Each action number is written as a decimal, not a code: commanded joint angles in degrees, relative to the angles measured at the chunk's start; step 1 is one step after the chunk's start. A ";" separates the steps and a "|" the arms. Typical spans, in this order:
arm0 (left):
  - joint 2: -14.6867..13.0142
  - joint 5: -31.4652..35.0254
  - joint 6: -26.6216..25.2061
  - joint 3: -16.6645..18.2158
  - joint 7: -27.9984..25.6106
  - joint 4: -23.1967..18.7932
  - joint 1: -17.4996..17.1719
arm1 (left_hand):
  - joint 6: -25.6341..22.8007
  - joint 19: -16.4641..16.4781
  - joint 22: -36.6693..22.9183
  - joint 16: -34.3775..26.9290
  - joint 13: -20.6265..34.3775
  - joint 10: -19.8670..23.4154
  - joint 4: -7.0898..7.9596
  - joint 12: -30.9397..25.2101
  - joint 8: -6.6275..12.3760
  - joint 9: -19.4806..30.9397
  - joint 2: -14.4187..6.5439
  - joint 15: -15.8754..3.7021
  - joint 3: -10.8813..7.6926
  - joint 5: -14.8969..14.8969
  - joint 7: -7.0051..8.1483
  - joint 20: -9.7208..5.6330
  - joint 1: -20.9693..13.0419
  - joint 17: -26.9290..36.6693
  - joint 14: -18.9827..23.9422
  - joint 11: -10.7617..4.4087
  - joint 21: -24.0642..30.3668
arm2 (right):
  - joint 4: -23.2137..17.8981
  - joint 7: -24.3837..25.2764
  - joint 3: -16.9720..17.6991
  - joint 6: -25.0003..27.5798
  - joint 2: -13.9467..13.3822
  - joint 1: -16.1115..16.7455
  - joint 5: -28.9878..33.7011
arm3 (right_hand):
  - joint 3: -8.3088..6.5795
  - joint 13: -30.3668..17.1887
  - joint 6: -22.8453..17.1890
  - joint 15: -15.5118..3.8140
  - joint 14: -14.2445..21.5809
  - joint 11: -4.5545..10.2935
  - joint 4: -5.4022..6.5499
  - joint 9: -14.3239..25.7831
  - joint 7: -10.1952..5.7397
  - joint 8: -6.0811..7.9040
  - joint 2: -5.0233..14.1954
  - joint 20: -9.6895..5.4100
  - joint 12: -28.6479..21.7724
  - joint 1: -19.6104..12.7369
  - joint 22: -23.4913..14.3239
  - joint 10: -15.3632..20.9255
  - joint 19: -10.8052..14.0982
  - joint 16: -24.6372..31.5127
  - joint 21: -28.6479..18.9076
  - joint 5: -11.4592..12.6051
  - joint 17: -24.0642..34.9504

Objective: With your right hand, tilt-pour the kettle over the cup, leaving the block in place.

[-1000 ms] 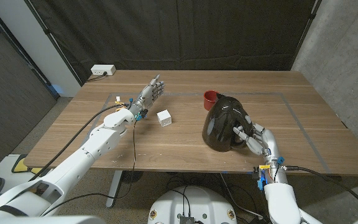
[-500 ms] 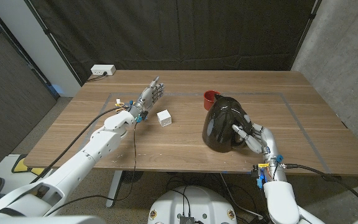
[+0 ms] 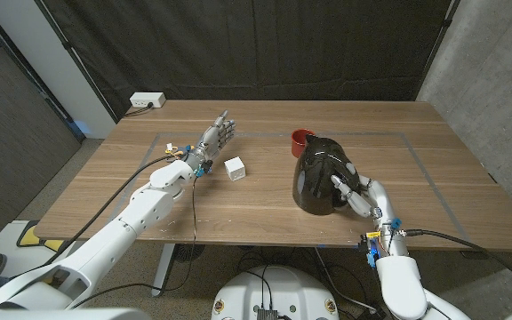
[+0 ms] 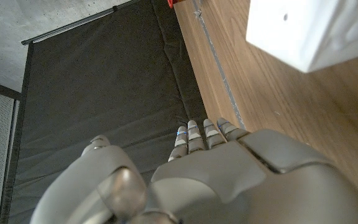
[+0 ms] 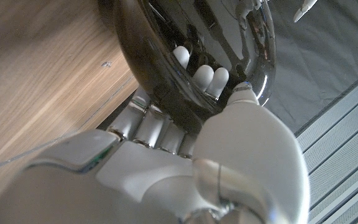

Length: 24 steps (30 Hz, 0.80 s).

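A glossy black kettle (image 3: 320,174) stands right of the table's middle. My right hand (image 3: 359,194) grips its handle from the near right side; the right wrist view shows my fingers (image 5: 199,73) wrapped through the handle of the kettle (image 5: 185,43). A small red cup (image 3: 301,140) sits just beyond the kettle, partly hidden by it. The white block (image 3: 235,168) lies left of the kettle and appears close up as the white block (image 4: 309,31) in the left wrist view. My left hand (image 3: 215,134) hovers past the block with fingers extended and holds nothing.
A white power strip (image 3: 148,100) lies at the table's far left corner. Thin tape lines (image 3: 416,151) mark a rectangle on the wooden table (image 3: 443,191). A black curtain hangs behind the table.
The kettle has come more upright and shifted slightly right with my right hand on its handle. My left hand has barely moved.
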<state>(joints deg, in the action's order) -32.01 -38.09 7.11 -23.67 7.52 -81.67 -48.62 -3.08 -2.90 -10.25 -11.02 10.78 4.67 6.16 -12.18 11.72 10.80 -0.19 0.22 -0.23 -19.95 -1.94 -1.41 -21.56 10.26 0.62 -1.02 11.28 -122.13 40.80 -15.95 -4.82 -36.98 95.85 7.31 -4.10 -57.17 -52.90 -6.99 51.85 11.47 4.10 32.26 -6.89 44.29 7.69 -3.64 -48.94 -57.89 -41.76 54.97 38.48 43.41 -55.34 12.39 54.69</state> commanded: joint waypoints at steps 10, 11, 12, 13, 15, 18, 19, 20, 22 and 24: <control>-0.57 0.73 -0.76 -0.50 -1.02 -2.59 -0.64 | -0.54 -0.31 -0.18 0.03 0.22 0.47 0.08 0.17 0.18 0.09 -0.43 -0.11 0.22 0.03 0.02 0.00 -0.39 0.30 0.56 0.06 0.21 | 3.27 0.84 -0.66 -4.71 -0.93 -1.26 0.86 | -4.66 -2.15 -0.82 -5.63 -1.02 0.04 4.29 1.51 -1.49 0.66 4.14 -8.84 0.36 7.39 -0.52 -0.64 -1.52 -0.57 -1.33 0.77 1.50; -0.55 0.71 -0.72 -0.48 -1.03 -2.61 -0.64 | -0.54 -0.30 -0.18 0.03 0.22 0.50 0.08 0.16 0.18 0.09 -0.45 -0.10 0.23 0.04 0.02 0.01 -0.40 0.30 0.56 0.13 0.22 | 3.37 0.91 -0.59 -5.03 -0.87 -1.22 0.77 | -4.85 -2.26 -0.76 -5.62 -1.06 0.02 4.32 1.61 -1.51 0.69 4.09 -8.84 0.37 7.40 -0.54 -0.67 -1.59 -0.62 -1.37 0.78 1.54; -0.54 0.72 -0.66 -0.46 -1.07 -2.62 -0.65 | -0.59 -0.32 -0.18 0.03 0.22 0.48 0.08 0.17 0.19 0.09 -0.46 -0.07 0.24 0.04 -0.01 0.03 -0.41 0.30 0.56 0.13 0.21 | 3.44 1.06 -0.54 -5.20 -0.81 -1.19 0.87 | -5.25 -2.37 -0.71 -5.59 -1.14 0.02 4.41 1.69 -1.48 0.71 4.03 -8.83 0.44 7.47 -0.57 -0.64 -1.73 -0.74 -1.48 0.81 1.56; -0.52 0.75 -0.59 -0.46 -1.11 -2.61 -0.65 | -0.65 -0.31 -0.18 0.03 0.22 0.50 0.08 0.17 0.21 0.09 -0.47 -0.09 0.25 0.04 0.00 0.00 -0.41 0.30 0.57 0.16 0.21 | 3.39 1.17 -0.45 -5.23 -0.70 -1.13 0.83 | -5.50 -2.20 -0.71 -5.60 -1.02 0.03 4.45 1.66 -1.52 0.69 3.99 -8.83 0.64 7.51 -0.59 -0.65 -1.80 -0.68 -1.56 0.82 1.71; -0.47 0.75 -0.45 -0.43 -1.11 -2.56 -0.63 | -0.66 -0.31 -0.18 0.04 0.22 0.52 0.08 0.16 0.20 0.09 -0.50 -0.14 0.27 0.05 -0.02 0.00 -0.43 0.30 0.56 0.11 0.22 | 3.16 1.38 -0.23 -5.04 -0.63 -1.00 1.05 | -5.96 -2.29 -0.54 -5.62 -0.94 0.03 4.53 2.02 -1.53 0.83 3.91 -8.83 0.74 7.62 -0.64 -0.55 -1.89 -0.75 -1.74 0.84 1.77; -0.45 0.77 -0.32 -0.39 -1.16 -2.61 -0.62 | -0.65 -0.31 -0.18 0.04 0.22 0.55 0.08 0.16 0.18 0.09 -0.53 -0.14 0.30 0.06 0.03 0.01 -0.45 0.30 0.57 0.13 0.22 | 3.06 1.57 0.12 -5.37 -0.69 -0.90 1.38 | -6.33 -2.54 -0.61 -5.60 -0.81 0.04 4.63 2.13 -1.69 0.91 3.85 -8.82 0.63 7.78 -0.68 -0.24 -1.95 -0.76 -1.91 0.84 1.89; -0.48 0.78 -0.29 -0.38 -1.16 -2.67 -0.62 | -0.64 -0.31 -0.18 0.04 0.22 0.57 0.08 0.15 0.17 0.09 -0.54 -0.14 0.30 0.06 0.03 0.01 -0.45 0.30 0.57 0.14 0.22 | 3.04 1.57 0.26 -5.49 -0.70 -0.87 1.36 | -6.49 -2.68 -0.64 -5.58 -0.78 0.03 4.69 2.30 -1.74 1.02 3.86 -8.83 0.60 7.88 -0.70 -0.19 -1.97 -0.80 -1.99 0.84 1.90; -0.53 0.86 -0.26 -0.36 -1.24 -2.76 -0.63 | -0.65 -0.29 -0.18 0.04 0.22 0.58 0.08 0.15 0.17 0.09 -0.54 -0.13 0.30 0.06 0.02 0.02 -0.46 0.30 0.57 0.14 0.23 | 3.16 1.57 0.36 -5.85 -0.78 -0.89 1.46 | -6.60 -2.70 -0.56 -5.57 -0.75 0.03 4.73 2.42 -1.80 1.07 3.82 -8.83 0.63 7.94 -0.71 -0.15 -1.98 -0.78 -2.04 0.84 1.99; -0.66 0.89 -0.24 -0.23 -1.45 -3.02 -0.74 | -0.68 -0.29 -0.19 0.05 0.22 0.57 0.08 0.16 0.17 0.09 -0.57 -0.09 0.33 0.07 0.02 0.01 -0.47 0.30 0.57 0.10 0.23 | 3.49 1.39 0.59 -6.87 -0.69 -0.94 0.86 | -6.79 -2.72 -0.78 -5.61 -0.61 0.03 4.76 2.52 -1.61 1.21 3.85 -8.83 0.62 8.00 -0.73 0.06 -1.96 -0.73 -2.15 0.85 2.09; -0.82 0.93 -0.18 -0.07 -1.72 -3.33 -0.90 | -0.72 -0.30 -0.19 0.04 0.22 0.64 0.08 0.14 0.18 0.09 -0.60 -0.10 0.34 0.07 0.03 0.04 -0.49 0.29 0.60 0.07 0.23 | 4.07 1.08 0.74 -8.26 -0.53 -1.09 0.01 | -7.31 -2.53 -1.33 -5.66 -0.35 0.00 4.76 2.30 -1.23 1.31 3.85 -8.83 0.74 8.10 -0.78 0.56 -1.87 -0.79 -2.42 0.85 2.08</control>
<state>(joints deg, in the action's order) -32.44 -37.38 6.57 -24.04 6.50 -84.01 -49.20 -3.29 -2.89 -10.25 -11.02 10.78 4.67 6.09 -12.18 11.72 10.79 -0.65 0.22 -0.16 -19.95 -1.73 -1.41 -22.02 10.26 0.62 -1.01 11.28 -119.26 41.75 -16.12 -9.03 -37.75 94.87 8.33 -9.72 -59.60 -53.11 -6.75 50.87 11.44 7.80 34.54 -7.91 45.62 5.79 -3.48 -48.28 -55.99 -42.35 54.55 36.59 42.75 -57.25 12.93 56.66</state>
